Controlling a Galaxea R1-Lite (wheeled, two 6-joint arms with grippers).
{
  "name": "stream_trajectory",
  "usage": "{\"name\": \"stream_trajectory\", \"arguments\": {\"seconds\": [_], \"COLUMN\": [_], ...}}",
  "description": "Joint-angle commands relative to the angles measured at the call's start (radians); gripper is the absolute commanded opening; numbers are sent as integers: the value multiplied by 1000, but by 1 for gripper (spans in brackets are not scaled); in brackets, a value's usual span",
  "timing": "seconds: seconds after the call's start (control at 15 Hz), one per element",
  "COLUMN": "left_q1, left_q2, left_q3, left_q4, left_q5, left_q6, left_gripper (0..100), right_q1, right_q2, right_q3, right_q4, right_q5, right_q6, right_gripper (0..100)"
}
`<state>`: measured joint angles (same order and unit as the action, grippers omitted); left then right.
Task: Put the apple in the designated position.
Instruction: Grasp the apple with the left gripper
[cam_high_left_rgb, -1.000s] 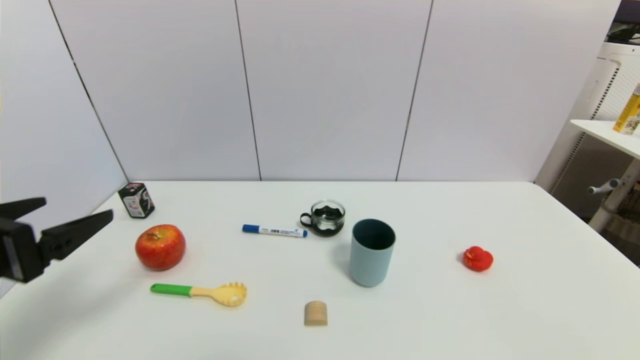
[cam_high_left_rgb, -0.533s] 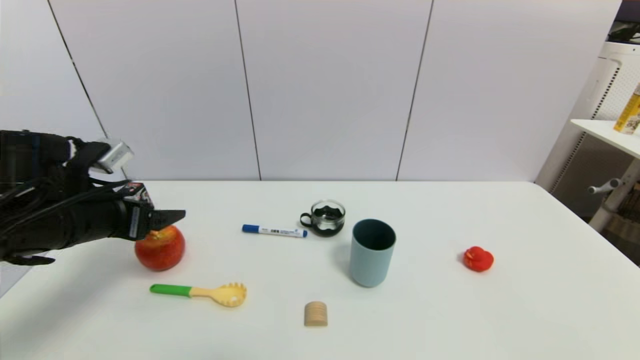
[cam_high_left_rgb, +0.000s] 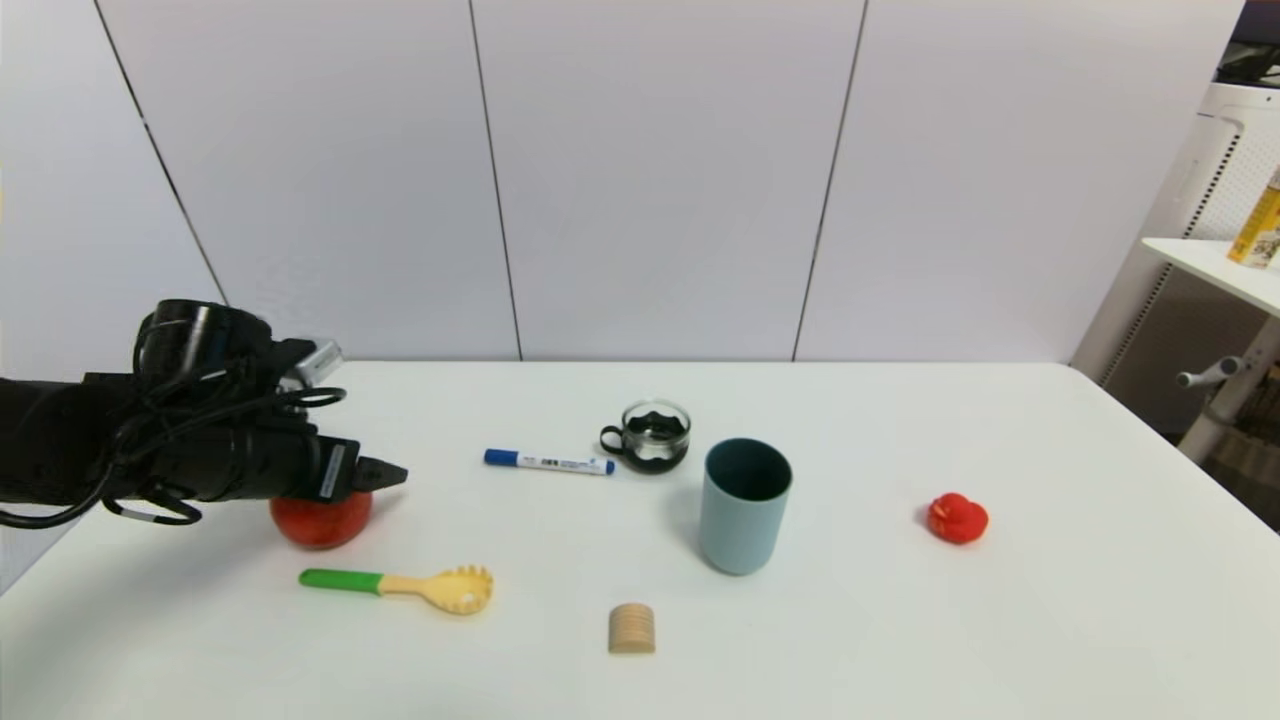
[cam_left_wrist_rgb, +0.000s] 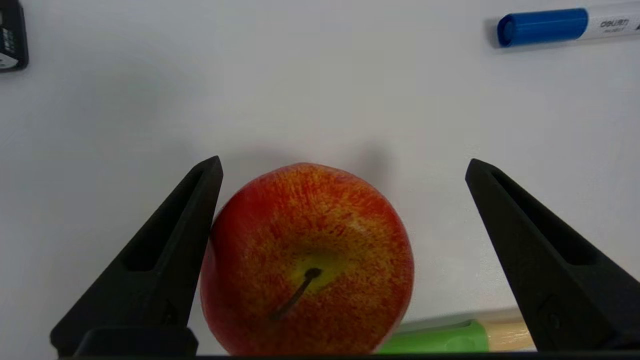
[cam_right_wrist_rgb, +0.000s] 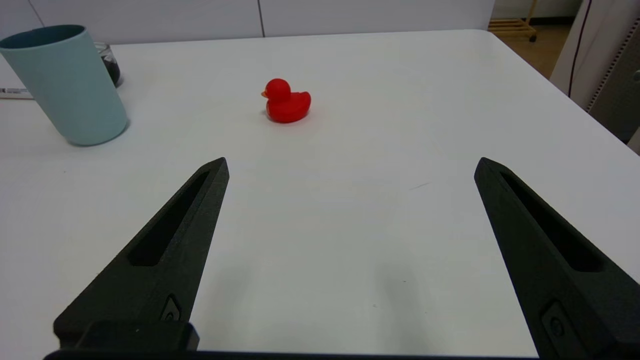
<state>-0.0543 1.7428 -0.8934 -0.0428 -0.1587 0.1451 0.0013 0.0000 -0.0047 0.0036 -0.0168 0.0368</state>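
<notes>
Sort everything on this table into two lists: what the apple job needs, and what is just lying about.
Needed for the job:
- apple, on the table
- left gripper, open, fingers straddling the apple
- table, where it must be set down

Just lying about:
- blue marker
- glass cup
- blue-grey cup
- red duck
- pasta spoon
- wooden cylinder
- small tin
</notes>
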Motion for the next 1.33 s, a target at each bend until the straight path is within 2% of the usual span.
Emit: {"name": "stream_trajectory", "arguments": {"seconds": [0.07, 0.8, 0.87, 1.33], "left_q1": [11, 45, 45, 42], "left_q2": [54, -29, -32, -28], "left_q3": [-41, -35, -32, -27], "left_q4": [47, 152, 161, 216], "left_q5": [-1, 4, 2, -2], "left_q6": [1, 7, 8, 11], "left_gripper": [100, 100, 0, 0], "right_q1": [0, 2, 0, 0], "right_q2": [2, 2, 2, 2], "right_q3": [2, 0, 2, 0], "right_q4": [-1, -1, -1, -1], "right_q5": [0, 0, 0, 0], "right_q6": [0, 0, 0, 0], "right_gripper": [100, 100, 100, 100]}}
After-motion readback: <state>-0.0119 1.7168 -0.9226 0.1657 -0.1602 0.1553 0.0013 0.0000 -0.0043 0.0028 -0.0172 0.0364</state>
